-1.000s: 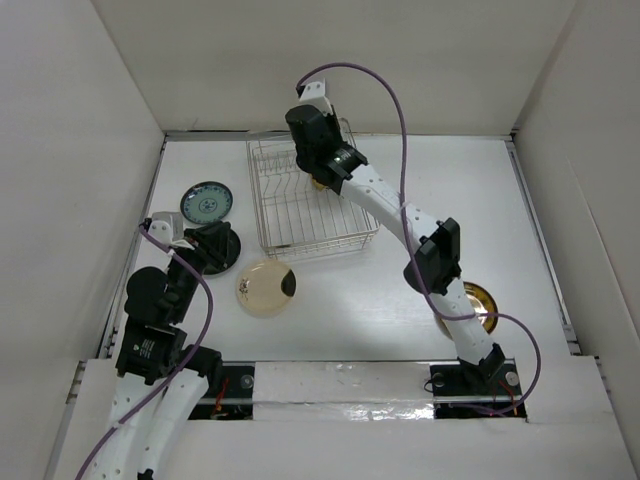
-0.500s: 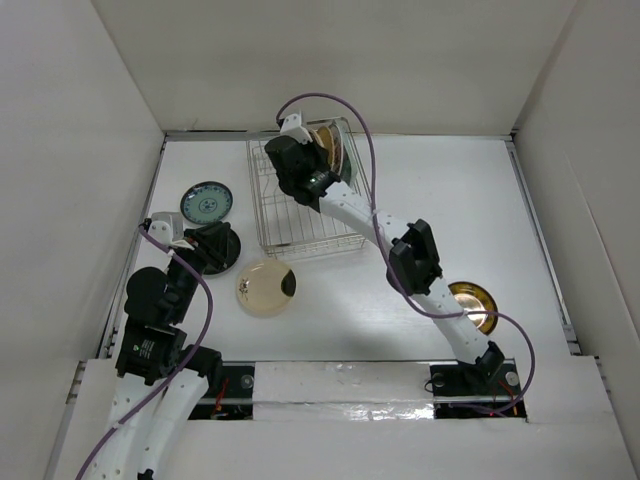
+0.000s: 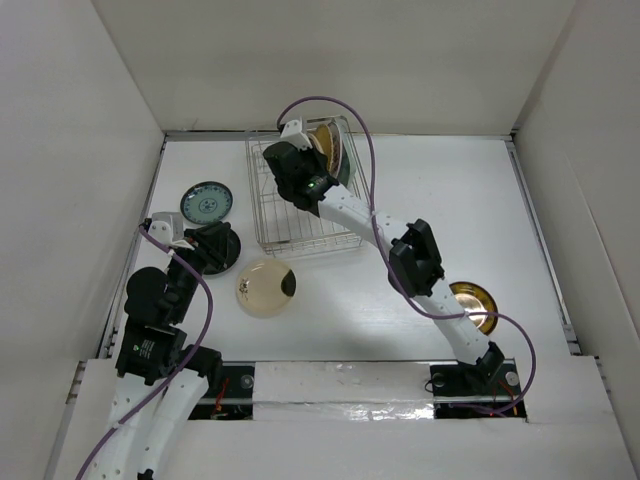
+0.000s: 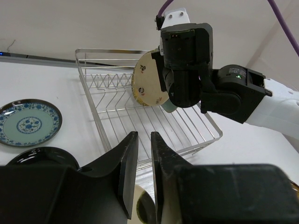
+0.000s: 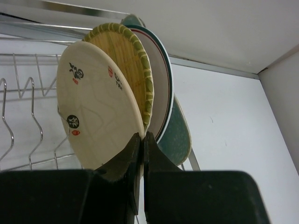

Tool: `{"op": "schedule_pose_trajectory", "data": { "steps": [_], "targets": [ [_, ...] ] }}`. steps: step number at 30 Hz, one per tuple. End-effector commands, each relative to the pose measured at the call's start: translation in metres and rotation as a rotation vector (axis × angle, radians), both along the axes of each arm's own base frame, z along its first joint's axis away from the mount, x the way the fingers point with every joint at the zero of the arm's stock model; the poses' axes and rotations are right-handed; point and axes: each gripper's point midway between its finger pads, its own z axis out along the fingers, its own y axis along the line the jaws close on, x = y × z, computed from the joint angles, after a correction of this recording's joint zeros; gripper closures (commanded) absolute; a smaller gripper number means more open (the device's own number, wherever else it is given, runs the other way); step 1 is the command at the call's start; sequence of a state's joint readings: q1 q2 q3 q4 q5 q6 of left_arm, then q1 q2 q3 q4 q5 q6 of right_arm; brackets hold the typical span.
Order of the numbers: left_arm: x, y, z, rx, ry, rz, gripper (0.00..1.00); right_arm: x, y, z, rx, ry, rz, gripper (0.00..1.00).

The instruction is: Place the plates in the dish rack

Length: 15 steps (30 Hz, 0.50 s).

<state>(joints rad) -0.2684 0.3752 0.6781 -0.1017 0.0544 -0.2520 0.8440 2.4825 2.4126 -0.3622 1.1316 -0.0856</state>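
Four plates stood on edge in the far right corner of the dish rack, which sat at the far middle of a white table boxed in by plain white walls. A cream plate with red and black marks was in front, then a woven yellow plate, a white green-rimmed plate and a pale green plate, all leaning close together. The right arm reached diagonally across the table from its base at the near edge, elbow bent, and the right gripper was pinched tight on the front plate's lower rim. The left arm was folded near its base, and the left gripper hovered over a black plate with its fingers slightly parted and nothing between them. Just beyond lay a blue-patterned plate. A cream plate with a dark patch lay near the rack's front edge, and a dark-and-gold plate showed partly under the right arm. Most rack slots to the left stood free, and the table's far right side lay open.
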Motion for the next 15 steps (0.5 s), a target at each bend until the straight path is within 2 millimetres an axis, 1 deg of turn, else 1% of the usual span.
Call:
{"op": "schedule_pose_trajectory", "data": {
  "steps": [1,3,4,8,9,10,13,15],
  "targets": [
    [-0.003,-0.003,0.015,-0.015,-0.055,-0.021,0.85,-0.005,-0.014,0.036,0.075,-0.092,-0.067,1.00],
    [-0.005,-0.004,0.017,-0.018,-0.062,-0.024,0.85,-0.007,-0.021,0.045,0.068,-0.118,-0.110,1.00],
    [-0.004,-0.004,0.017,-0.017,-0.062,-0.027,0.85,-0.007,-0.022,0.046,0.067,-0.122,-0.119,1.00],
    [-0.004,-0.005,0.015,-0.016,-0.056,-0.030,0.85,-0.002,-0.019,0.038,0.074,-0.141,-0.135,1.00],
    [-0.004,-0.005,0.015,-0.016,-0.056,-0.030,0.85,0.001,-0.016,0.030,0.072,-0.144,-0.142,1.00],
    [-0.004,-0.005,0.016,-0.017,-0.055,-0.030,0.85,0.002,-0.015,0.035,0.078,-0.155,-0.144,1.00],
    [-0.003,-0.008,0.015,-0.015,-0.051,-0.041,0.85,0.010,-0.016,0.030,0.075,-0.166,-0.160,1.00],
    [-0.004,-0.007,0.015,-0.015,-0.053,-0.041,0.85,0.018,-0.024,0.035,0.104,-0.193,-0.184,1.00]
  ]
}}
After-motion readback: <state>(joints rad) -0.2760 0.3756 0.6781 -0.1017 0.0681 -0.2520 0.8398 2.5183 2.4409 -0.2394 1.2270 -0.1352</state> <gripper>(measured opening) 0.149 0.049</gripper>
